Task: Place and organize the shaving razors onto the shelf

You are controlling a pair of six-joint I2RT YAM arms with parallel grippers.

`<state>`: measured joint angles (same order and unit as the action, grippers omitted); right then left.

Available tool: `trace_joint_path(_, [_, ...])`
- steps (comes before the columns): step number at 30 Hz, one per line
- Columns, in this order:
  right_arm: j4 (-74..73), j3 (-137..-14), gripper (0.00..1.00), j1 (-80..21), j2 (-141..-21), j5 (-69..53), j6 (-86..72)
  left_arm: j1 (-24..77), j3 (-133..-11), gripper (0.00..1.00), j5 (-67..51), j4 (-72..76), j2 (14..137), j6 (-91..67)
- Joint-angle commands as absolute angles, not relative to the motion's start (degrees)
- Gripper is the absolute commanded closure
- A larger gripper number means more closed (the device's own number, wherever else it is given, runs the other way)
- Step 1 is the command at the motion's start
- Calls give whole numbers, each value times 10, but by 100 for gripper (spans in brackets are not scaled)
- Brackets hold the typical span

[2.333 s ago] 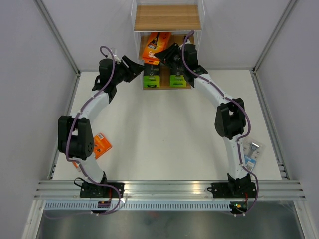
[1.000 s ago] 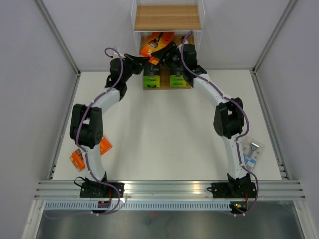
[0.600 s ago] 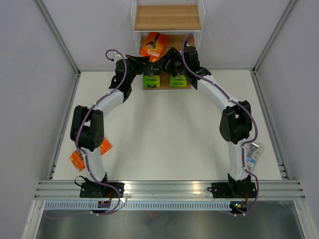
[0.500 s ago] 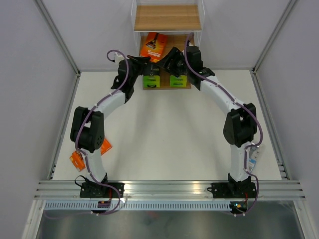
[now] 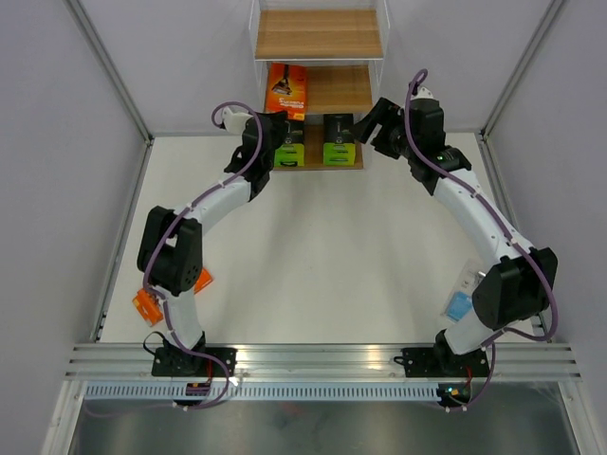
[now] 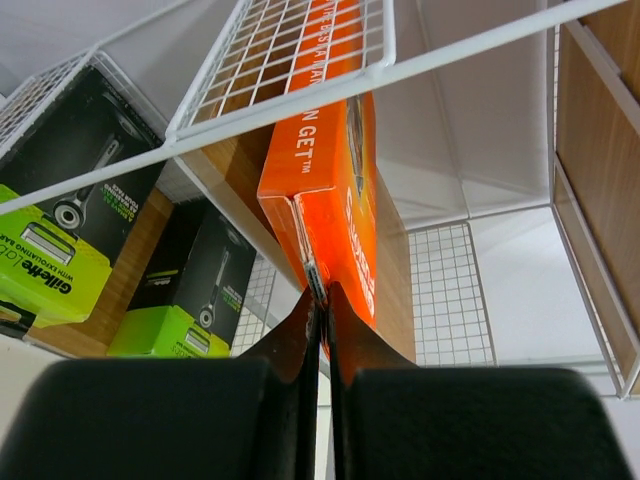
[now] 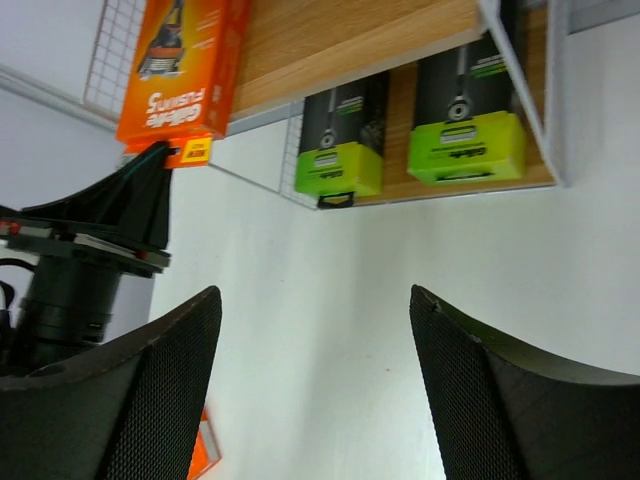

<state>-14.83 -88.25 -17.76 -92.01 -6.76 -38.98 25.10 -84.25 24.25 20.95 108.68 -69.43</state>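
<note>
Nearest you, two packs are not yet shelved. The second orange pack [image 5: 144,305] lies well in front of the shelf [image 5: 319,33] on its left side, half hidden by the left arm. The light blue pack [image 5: 460,305] lies well in front on its right side, by the right arm.

The right gripper [image 5: 370,116] has just let go. A moment ago it was inside the shelf at the orange pack [image 5: 286,85]; now it hangs just off the shelf's right front corner, jaws spread wide with nothing between them.

The left gripper [image 6: 320,305] has moved in to the shelf's left front. Its fingers are clenched together and look pinched on that pack's thin lower edge.

The orange pack sat skewed before; now it lies straight at the left end of the shelf's middle board [image 5: 346,90]. Below it, the two green packs [image 5: 289,152] sit side by side on the bottom board.

By my reckoning, three packs are on the shelf and two remain. Your right arm is free for the blue one.
</note>
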Motion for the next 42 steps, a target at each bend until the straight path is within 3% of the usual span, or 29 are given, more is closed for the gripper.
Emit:
trace_joint_path(1, [-171,-854,18,-175,-882,-23,-342,245,-886,98,294,161,1085,-695])
trace_joint_path(10, [-154,-838,16,-163,-878,-50,-352,236,-957,97,253,124,1142,-711])
trace_joint_path(17, [-154,-838,15,-163,-887,-61,-356,222,-992,91,203,97,1162,-704])
trace_joint_path(20, [-153,-835,15,-163,-889,-68,-358,223,-993,83,191,93,1160,-700])
trace_joint_path(23, [-155,-832,14,-163,-885,-68,-358,222,-990,63,181,80,1151,-699])
trace_joint_path(29, [-161,-824,13,-163,-871,-70,-357,228,-975,37,128,79,1110,-663])
trace_joint_path(36, [-168,-792,9,-163,-850,-95,-355,247,-904,30,75,62,1002,-621])
trace_joint_path(42, [-156,-737,5,-163,-821,-151,-360,247,-800,26,48,-88,883,-540])
